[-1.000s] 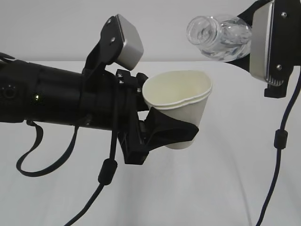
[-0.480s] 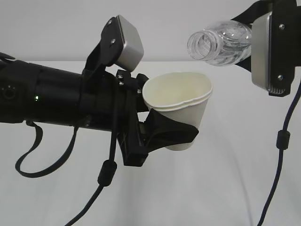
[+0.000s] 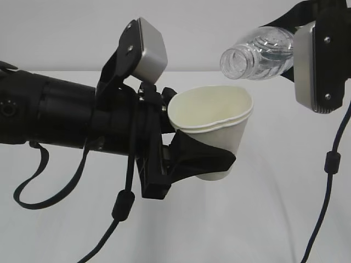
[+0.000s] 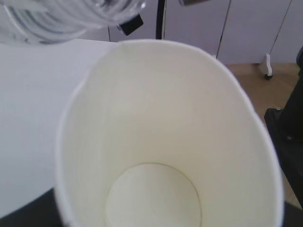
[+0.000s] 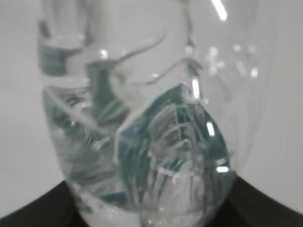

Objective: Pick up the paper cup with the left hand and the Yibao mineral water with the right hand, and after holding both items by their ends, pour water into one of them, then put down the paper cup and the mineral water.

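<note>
— White worktop point(image 3: 263, 219) below; where's the paper cup point(image 3: 211, 131)?
— Clamped upright in the left pincer point(image 3: 205, 161).
— And the Yibao mineral water point(image 3: 258, 55)?
— Gripped by the right pincer point(image 3: 293, 52), tilted, mouth just above the cup's rim.

No text, brand, number or sign can be read in any view. The paper cup point(image 3: 211, 129) is plain white outside and plain cream inside. The clear bottle point(image 3: 258, 53) shows only ribbed plastic in the exterior view; the right wrist view shows blurred dark green through the bottle, with no legible print.
</note>
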Available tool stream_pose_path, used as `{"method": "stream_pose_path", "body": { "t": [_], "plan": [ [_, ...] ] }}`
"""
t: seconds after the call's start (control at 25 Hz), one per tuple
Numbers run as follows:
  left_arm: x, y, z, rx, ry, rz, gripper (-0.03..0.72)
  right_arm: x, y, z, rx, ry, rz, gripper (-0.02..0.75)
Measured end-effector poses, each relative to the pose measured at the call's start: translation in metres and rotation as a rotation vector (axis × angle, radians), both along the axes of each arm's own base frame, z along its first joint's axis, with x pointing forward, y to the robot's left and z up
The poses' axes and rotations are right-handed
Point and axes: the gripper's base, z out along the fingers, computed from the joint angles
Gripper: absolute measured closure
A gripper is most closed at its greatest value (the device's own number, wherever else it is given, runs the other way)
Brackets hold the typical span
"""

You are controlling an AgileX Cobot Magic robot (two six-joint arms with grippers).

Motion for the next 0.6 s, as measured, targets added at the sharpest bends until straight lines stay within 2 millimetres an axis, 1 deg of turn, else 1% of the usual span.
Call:
{"method": "stream_pose_path", "body": {
  "t": [0.6],
  "plan": [
    [-0.0023, -0.0004, 0.0004, -0.005, 0.001, -0.026, 0.253, 0.0002, -0.0001, 0.0004, -0.068, -0.045, 0.028, 0.332]
  ]
}}
